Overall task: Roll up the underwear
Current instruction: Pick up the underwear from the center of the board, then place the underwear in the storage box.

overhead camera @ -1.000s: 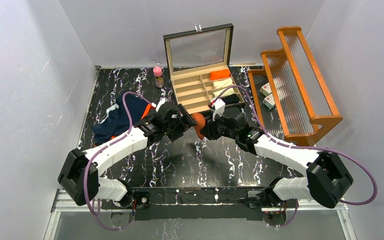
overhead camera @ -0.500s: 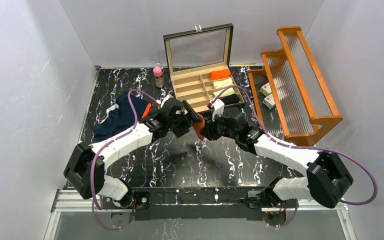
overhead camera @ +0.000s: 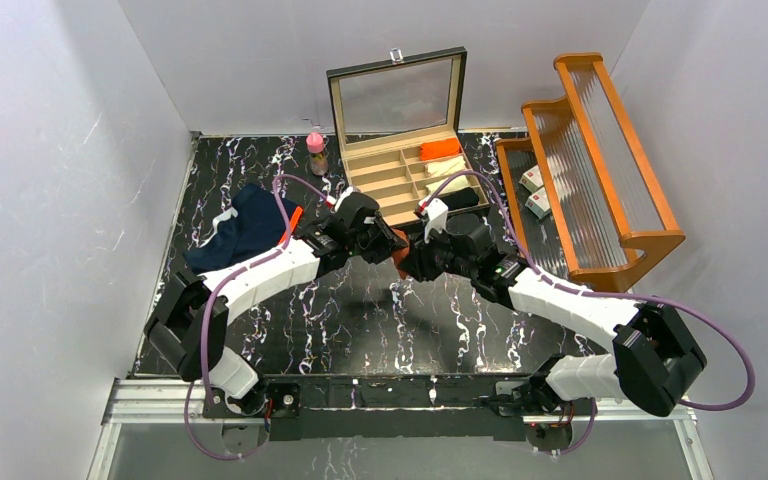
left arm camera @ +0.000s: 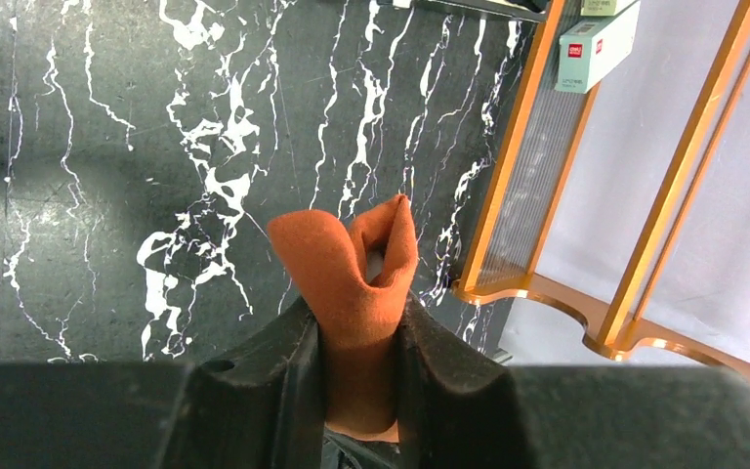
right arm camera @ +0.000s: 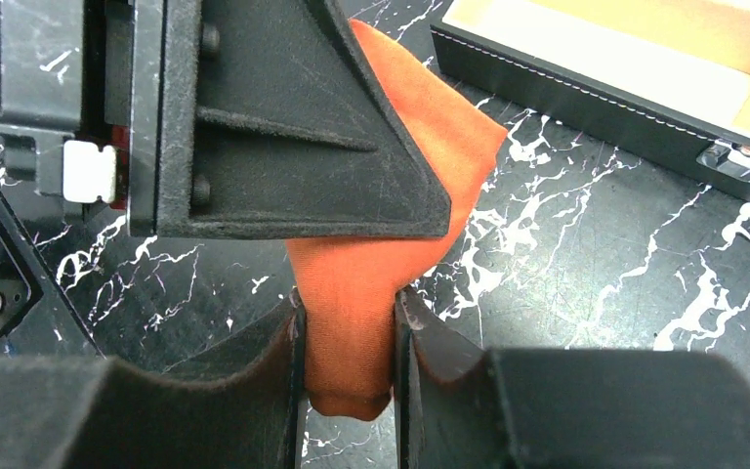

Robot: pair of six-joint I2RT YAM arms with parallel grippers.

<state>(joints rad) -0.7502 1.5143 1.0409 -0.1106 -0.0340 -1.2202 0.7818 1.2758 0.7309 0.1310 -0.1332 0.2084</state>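
The rust-orange underwear (overhead camera: 398, 260) hangs bunched above the middle of the table, pinched from both sides. In the left wrist view its folded cloth (left arm camera: 347, 264) sticks out between the jaws of my left gripper (left arm camera: 356, 315), which is shut on it. My right gripper (right arm camera: 347, 311) is shut on the lower end of the same cloth (right arm camera: 352, 283), with the left gripper's finger (right arm camera: 283, 127) pressed across the cloth just above. From above, the left gripper (overhead camera: 384, 240) and right gripper (overhead camera: 412, 256) meet tip to tip. The navy underwear (overhead camera: 240, 230) with orange trim lies at the left, untouched.
An open compartment case (overhead camera: 390, 178) holding rolled cloths stands behind the grippers, with a pink-capped bottle (overhead camera: 316, 152) to its left. A wooden rack (overhead camera: 600, 160) with small boxes (overhead camera: 535, 192) fills the right side. Its frame (left arm camera: 537, 147) is off to the right in the left wrist view.
My left arm swung right, up to the right gripper, and its jaws closed on the rust-orange underwear. The right arm stayed still, holding the cloth.
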